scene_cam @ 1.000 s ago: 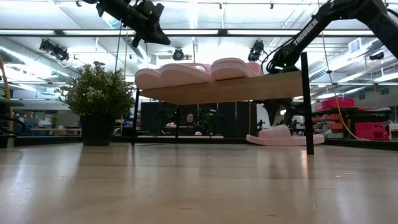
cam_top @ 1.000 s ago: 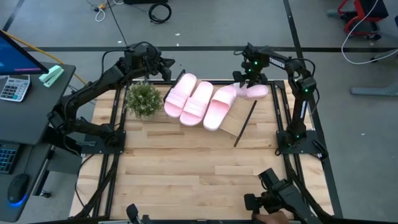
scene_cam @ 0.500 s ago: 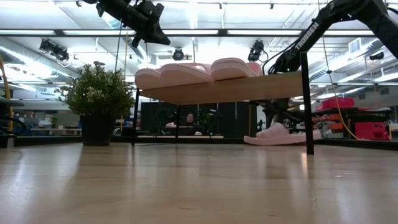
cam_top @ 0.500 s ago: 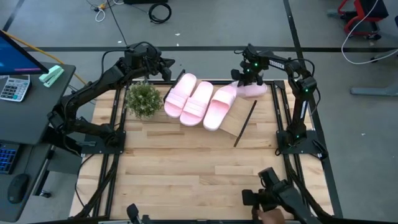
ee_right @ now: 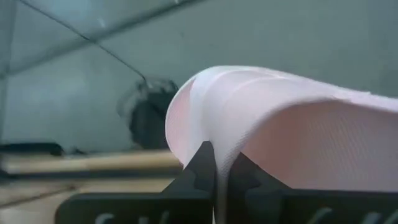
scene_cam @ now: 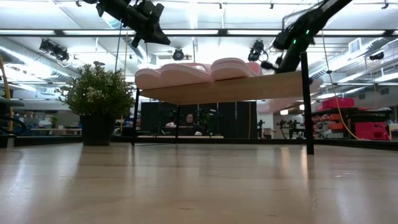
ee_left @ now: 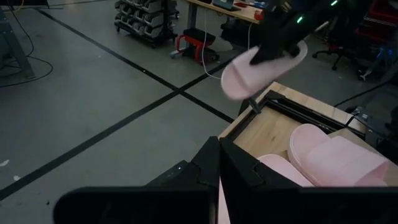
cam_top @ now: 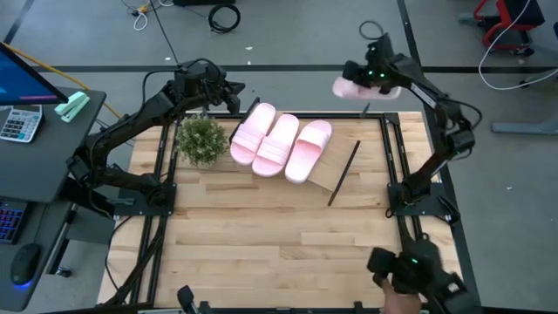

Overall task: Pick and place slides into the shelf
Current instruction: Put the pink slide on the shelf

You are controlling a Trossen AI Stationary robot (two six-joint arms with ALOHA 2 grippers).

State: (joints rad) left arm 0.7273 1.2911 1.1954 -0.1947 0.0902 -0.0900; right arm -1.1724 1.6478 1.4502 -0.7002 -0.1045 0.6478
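Note:
Three light pink slides (cam_top: 277, 141) lie side by side on the slanted wooden shelf (cam_top: 338, 166), soles down. A fourth pink slide (cam_top: 349, 88) hangs in the air over the table's far right corner, with my right gripper (cam_top: 373, 80) shut on it. The left wrist view shows it too, the slide (ee_left: 261, 67) tilted. My left gripper (cam_top: 234, 94) hovers shut, holding nothing, above the table's far edge just left of the shelf. In the low view it shows high up (scene_cam: 149, 28). My right gripper pinches a thin pink edge (ee_right: 214, 134) of the slide between its two fingers; which part of the slide this is I cannot tell. The fingers come from above, toward the slide's left end. The slide hangs tilted and lifted clear.
A potted plant (cam_top: 202, 139) stands on the table left of the shelf. Bare board (cam_top: 336, 174) shows on the shelf right of the third slide, ending at a black bar (cam_top: 344, 173). The near half of the table (cam_top: 279, 235) is bare wood.
My right gripper has shut on the fourth slide, which lay on the table behind the shelf's right end. It has then risen and swung toward the table's far edge. The slide has come up off the table and now hangs clear.

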